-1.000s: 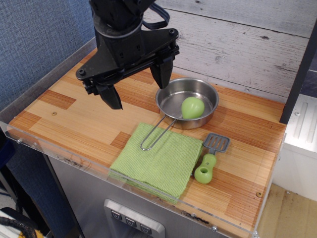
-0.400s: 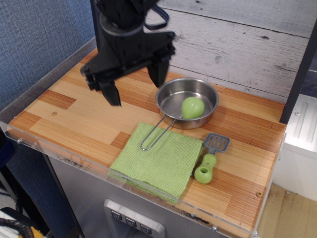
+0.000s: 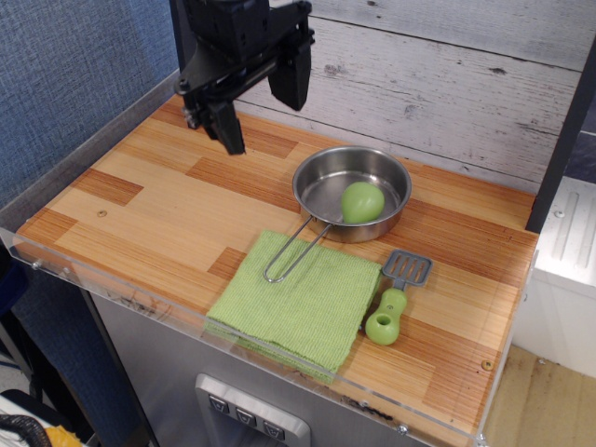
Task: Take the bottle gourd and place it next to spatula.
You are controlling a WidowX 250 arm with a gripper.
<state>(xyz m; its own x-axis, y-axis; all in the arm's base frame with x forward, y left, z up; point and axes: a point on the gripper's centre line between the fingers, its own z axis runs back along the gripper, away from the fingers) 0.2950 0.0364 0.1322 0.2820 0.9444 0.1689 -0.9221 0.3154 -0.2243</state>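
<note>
Our gripper (image 3: 263, 110) hangs high over the back of the table (image 3: 149, 200), jaws spread wide and holding nothing. The bottle gourd (image 3: 362, 202) lies below it, off to the right in the picture and nearer the camera, inside the steel pan (image 3: 321, 186) against the near wall; its taper seems to point right, though we cannot be sure. The spatula (image 3: 397, 293) lies farther off the same way, past the pan, beside the green cloth (image 3: 293, 303). Against a second ago, the claw has drawn back toward the wall; gourd, pan and spatula sit unchanged.
</note>
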